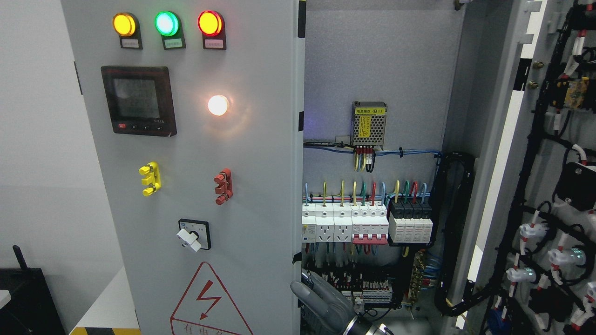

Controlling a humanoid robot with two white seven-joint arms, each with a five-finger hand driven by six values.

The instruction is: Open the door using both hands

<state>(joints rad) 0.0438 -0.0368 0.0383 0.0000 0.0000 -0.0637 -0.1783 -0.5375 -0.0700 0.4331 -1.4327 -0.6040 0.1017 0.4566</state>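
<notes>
Left grey steel cabinet door with indicator lamps and a meter stands closed-ish, directly left of my one visible grey-fingered hand, long free edge vertical and touching or just beside my fingers; right grey door, wiring side out, is swung wide, well off to my right. The arm enters bottom near centre, and it is my right. Fingers are at that edge; whether they actually grip it I cannot tell. My guess: next pull is leftward-outward.
</notes>
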